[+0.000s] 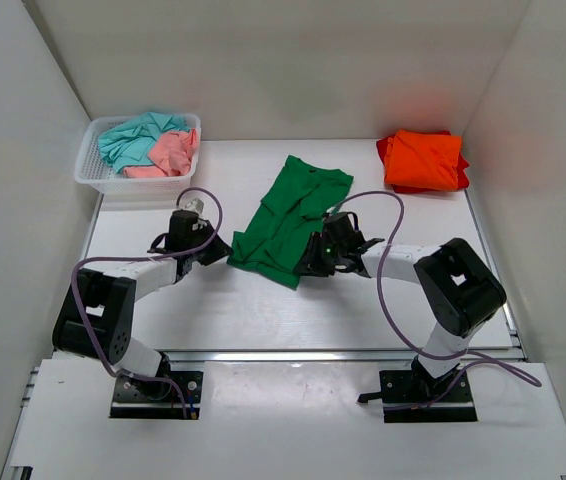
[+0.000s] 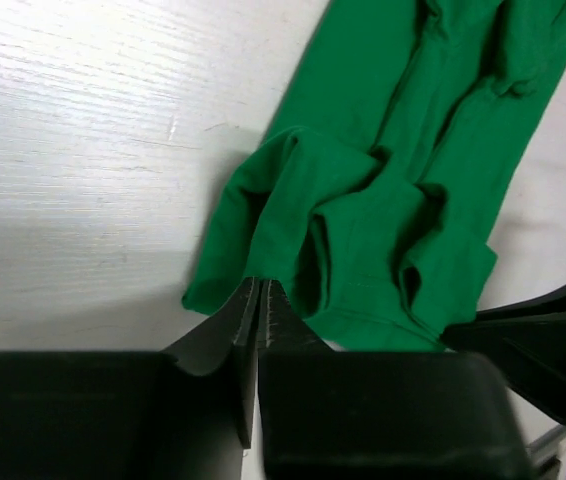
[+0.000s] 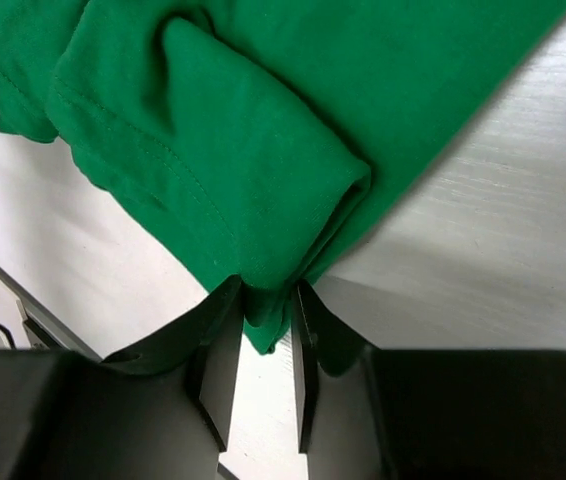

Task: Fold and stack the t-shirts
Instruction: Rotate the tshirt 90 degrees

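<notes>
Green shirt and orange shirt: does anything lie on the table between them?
No. In the overhead view, only bare white table separates the green shirt from the orange shirt.

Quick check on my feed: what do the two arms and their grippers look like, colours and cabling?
The left arm and right arm have black joints and white links, each on a black base plate. A purple cable loops along each. The left gripper and right gripper are black with two flat, tapered fingers.

White mesh basket (image 1: 133, 186) at table's (image 1: 263, 310) far-left corner
</notes>
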Motion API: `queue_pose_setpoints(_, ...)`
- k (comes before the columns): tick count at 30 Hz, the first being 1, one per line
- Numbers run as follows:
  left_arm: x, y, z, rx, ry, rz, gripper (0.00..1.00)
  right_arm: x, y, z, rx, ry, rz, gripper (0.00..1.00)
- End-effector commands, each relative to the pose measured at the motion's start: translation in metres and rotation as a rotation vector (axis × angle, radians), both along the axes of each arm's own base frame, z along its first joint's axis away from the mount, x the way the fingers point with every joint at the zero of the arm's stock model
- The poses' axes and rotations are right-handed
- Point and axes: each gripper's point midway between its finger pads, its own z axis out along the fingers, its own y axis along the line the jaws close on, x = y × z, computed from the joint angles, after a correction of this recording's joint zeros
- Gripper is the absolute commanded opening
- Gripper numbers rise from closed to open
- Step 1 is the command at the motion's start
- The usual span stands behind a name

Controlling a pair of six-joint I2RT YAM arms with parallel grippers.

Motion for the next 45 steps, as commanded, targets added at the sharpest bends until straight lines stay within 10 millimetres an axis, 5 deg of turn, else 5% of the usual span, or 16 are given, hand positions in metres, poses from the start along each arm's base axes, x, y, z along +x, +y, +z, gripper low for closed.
queue_pose_setpoints(1,0.012,-0.008,0.025,-0.044,-0.066,-0.025,0.09,0.017,0.008,0.024,0.025,-0.088,0.014,0.23)
queue_pose_setpoints(4,0.011,-0.011,0.027,-0.053,-0.068,-0.038,0.00,0.019,0.008,0.027,0.006,-0.095,0.012,0.31)
queue_pose_setpoints(11,0.006,-0.018,0.023,-0.061,-0.050,-0.070,0.00,0.018,0.010,0.025,-0.025,-0.099,0.031,0.39)
queue_pose_setpoints(45,0.004,-0.017,0.019,-0.089,-0.025,-0.071,0.00,0.012,0.009,0.041,-0.009,-0.096,0.033,0.34)
